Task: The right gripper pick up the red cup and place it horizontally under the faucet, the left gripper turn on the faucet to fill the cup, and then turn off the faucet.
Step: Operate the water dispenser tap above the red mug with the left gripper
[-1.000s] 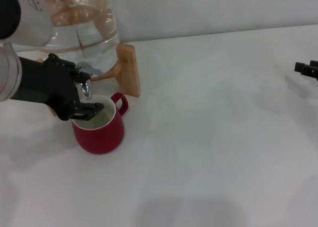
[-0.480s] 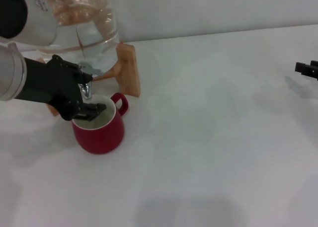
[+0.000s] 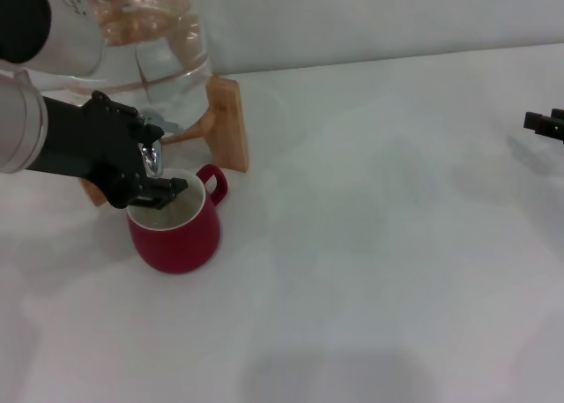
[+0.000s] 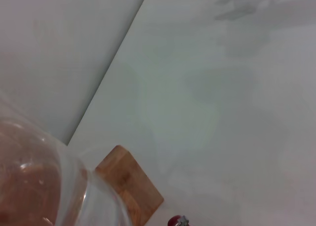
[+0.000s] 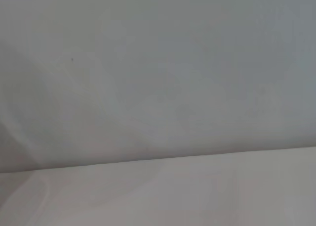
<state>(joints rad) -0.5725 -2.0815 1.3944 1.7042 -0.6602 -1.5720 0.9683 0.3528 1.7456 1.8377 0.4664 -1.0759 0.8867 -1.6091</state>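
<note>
The red cup (image 3: 176,229) stands upright on the white table, its white inside open to the top and its loop handle toward the back right. The chrome faucet (image 3: 153,156) on the glass water jar (image 3: 145,46) hangs just over the cup's rim. My left gripper (image 3: 162,167) is at the faucet, with one black finger above the spout and the other over the cup's mouth, so the fingers stand apart around it. A sliver of the cup (image 4: 174,221) shows in the left wrist view. My right gripper (image 3: 544,123) is parked at the table's far right edge.
The wooden stand (image 3: 226,125) holds the jar at the back left, just behind the cup; it also shows in the left wrist view (image 4: 131,184). The white table (image 3: 379,244) stretches to the right and front. A pale wall runs behind.
My left gripper has barely moved at the faucet. The cup and right arm have not moved.
</note>
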